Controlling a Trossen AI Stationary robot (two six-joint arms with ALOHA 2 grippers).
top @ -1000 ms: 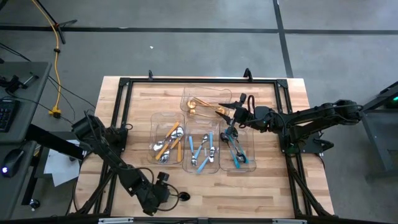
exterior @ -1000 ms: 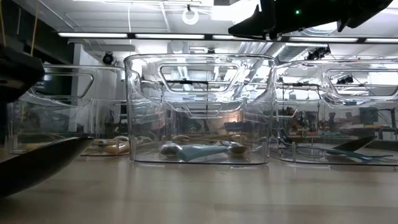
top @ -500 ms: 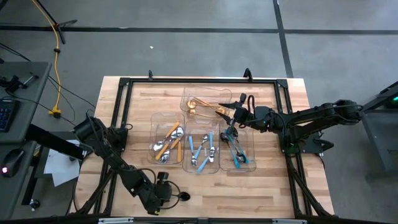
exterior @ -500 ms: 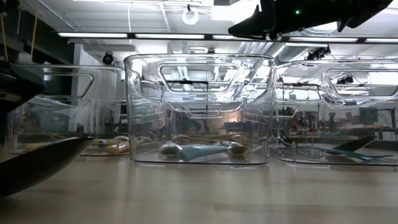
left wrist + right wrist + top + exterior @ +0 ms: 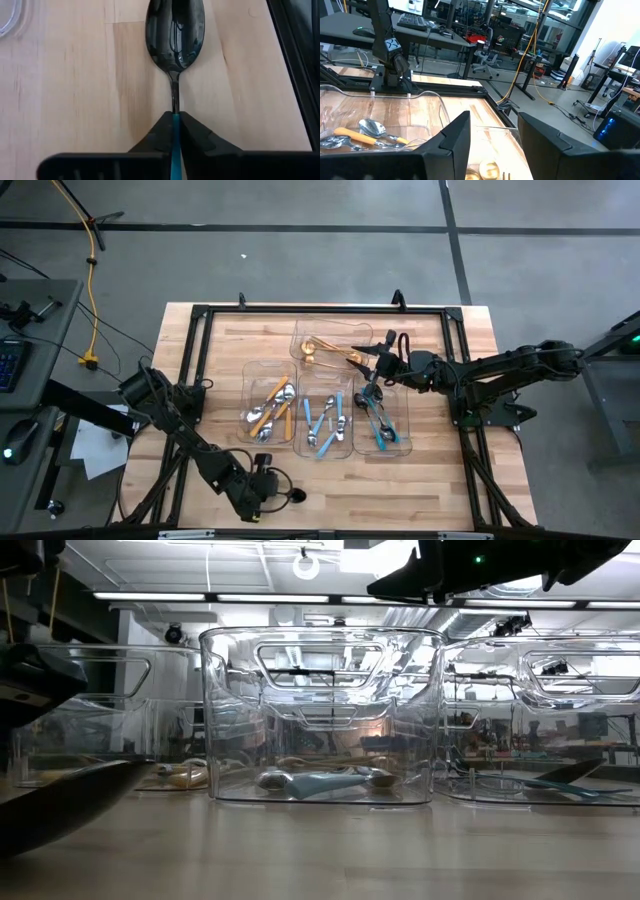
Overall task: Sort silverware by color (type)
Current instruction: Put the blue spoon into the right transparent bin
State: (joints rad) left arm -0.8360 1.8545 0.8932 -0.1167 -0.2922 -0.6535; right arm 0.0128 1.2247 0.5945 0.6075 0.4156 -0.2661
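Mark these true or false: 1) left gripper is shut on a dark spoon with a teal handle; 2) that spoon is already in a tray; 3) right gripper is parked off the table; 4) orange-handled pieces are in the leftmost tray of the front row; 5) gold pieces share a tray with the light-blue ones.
1) True. The left gripper is clamped on the teal handle of the dark spoon.
2) False. It lies on the bare wooden table, near the front edge.
3) False. The right gripper hangs open over the trays.
4) True. The orange-handled pieces are in that tray.
5) False. The gold pieces have the back tray alone; the light-blue pieces lie in a front tray.
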